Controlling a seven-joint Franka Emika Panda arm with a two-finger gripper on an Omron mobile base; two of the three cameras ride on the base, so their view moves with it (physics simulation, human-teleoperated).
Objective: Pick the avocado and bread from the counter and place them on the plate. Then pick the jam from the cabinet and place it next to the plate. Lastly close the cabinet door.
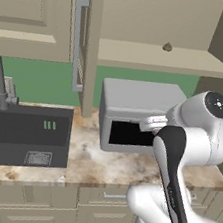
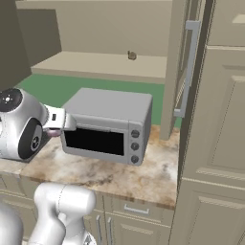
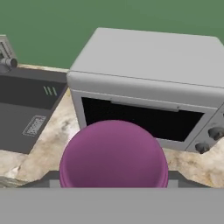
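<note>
Now | jam (image 2: 132, 55): tiny brown lump on cabinet (image 1: 157, 57) shelf | fingers: grasping purple round object (image 3: 113, 154)

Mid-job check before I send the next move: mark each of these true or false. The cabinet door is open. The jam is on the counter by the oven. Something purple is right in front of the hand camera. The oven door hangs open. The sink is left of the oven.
1. The cabinet door is open. True.
2. The jam is on the counter by the oven. False: it stands on the cabinet shelf, above the oven.
3. Something purple is right in front of the hand camera. True: a round purple thing sits low in the hand view.
4. The oven door hangs open. False: it is closed.
5. The sink is left of the oven. True, as seen from the left base view.
</note>
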